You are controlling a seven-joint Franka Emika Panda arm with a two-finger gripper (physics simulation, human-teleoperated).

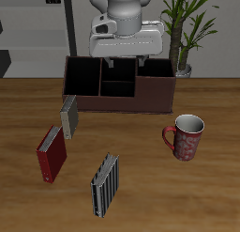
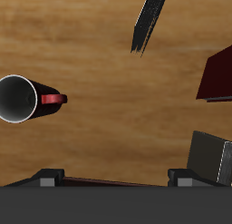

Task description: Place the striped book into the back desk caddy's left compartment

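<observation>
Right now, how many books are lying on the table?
3: the striped book nearest the table's front edge, the dark red book farther back, the grey book beside the desk caddy. None seems hidden.

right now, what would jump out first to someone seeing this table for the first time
The wide dark back desk caddy at the table's far side draws the eye first, with the robot's gripper hanging just above its compartments. Nearer the front edge lies the striped book, its black and pale stripes standing out against the wood. A red patterned mug stands apart from the books, across the table from a dark red book and a grey book.
</observation>
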